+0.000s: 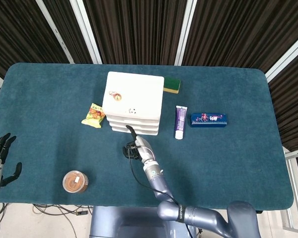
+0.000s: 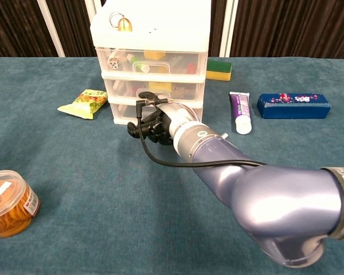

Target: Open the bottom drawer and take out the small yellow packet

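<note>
Already the right hand [image 2: 151, 123] sits at the front of the white plastic 3-drawer cabinet [image 1: 134, 94], low down at the level of the bottom drawer [image 2: 121, 110]. Its dark fingers look curled inward close to that drawer's face, but whether they hook a handle or merely touch the front cannot be told from either view. All 3 drawers look flush with the cabinet, so the bottom one seems not yet pulled out.

A small yellow packet [image 2: 83, 103] with green printing lies on the teal cloth-covered table [image 1: 49, 89], just beside the cabinet's left side. Whether this is the packet the task means, or another one lies inside the drawer, is unclear; the clear drawer fronts show coloured contents too jumbled to name.

The left hand [image 1: 0, 158] rests at the table's near left edge, fingers apart and holding nothing, well away from the work.

By my judgement the task is at its very start: the reach is made, while the pull, the retrieval and the lift-out all remain. Near the left hand stands a round clear tub with orange contents [image 2: 8, 203].
</note>
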Robot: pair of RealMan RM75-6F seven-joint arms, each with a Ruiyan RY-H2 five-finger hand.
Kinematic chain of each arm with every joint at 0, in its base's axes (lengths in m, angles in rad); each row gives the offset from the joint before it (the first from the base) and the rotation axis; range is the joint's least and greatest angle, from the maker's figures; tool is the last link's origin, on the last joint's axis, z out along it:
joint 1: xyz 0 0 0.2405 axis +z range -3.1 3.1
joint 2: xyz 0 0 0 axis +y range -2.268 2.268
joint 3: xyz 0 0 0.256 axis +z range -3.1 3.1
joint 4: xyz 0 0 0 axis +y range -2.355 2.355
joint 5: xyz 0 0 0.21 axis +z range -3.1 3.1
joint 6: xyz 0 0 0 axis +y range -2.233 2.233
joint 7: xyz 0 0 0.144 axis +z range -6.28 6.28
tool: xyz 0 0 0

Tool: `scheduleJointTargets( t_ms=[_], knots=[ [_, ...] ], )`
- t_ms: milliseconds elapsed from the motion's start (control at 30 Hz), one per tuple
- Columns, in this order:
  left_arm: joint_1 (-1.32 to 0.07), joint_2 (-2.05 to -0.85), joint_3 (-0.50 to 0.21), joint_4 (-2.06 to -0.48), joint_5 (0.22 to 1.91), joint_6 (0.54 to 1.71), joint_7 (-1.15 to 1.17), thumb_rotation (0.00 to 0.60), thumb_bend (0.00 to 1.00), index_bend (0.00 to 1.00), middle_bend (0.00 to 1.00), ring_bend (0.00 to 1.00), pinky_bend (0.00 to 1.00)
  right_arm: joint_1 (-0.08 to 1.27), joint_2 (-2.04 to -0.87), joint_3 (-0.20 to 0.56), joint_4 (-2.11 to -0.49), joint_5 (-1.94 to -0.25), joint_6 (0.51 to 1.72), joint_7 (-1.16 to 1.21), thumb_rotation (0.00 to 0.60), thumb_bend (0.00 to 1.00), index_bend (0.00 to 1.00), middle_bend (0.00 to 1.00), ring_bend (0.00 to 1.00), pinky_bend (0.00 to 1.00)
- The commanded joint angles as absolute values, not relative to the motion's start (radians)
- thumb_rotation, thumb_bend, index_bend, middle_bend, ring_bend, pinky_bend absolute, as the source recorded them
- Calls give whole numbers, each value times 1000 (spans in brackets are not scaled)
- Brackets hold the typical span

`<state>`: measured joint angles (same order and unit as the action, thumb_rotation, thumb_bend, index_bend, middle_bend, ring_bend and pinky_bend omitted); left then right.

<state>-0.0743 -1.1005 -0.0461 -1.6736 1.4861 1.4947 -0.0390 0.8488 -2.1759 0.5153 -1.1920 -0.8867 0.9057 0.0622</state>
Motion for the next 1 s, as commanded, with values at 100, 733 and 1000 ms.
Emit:
scheduleJointTargets(
  t_ms=[100,733,1000],
  knots=[
    [-75,-1100,-46,-1672,1486,1494,-42,600,439,51,20,0,0,857,-2181,521,-1182,-881,900,59,600,559,0,809,839,1000],
    [-75,-1098,-48,-1673,1483,1493,-47,600,439,51,21,0,0,885,-2192,530,-1145,-878,855,77,600,559,0,810,839,1000],
    [-75,-1098,-48,-1671,1482,1492,-45,600,439,51,21,0,0,887,-2183,520,-1152,-898,844,91,600,559,0,823,849,1000]
  ],
)
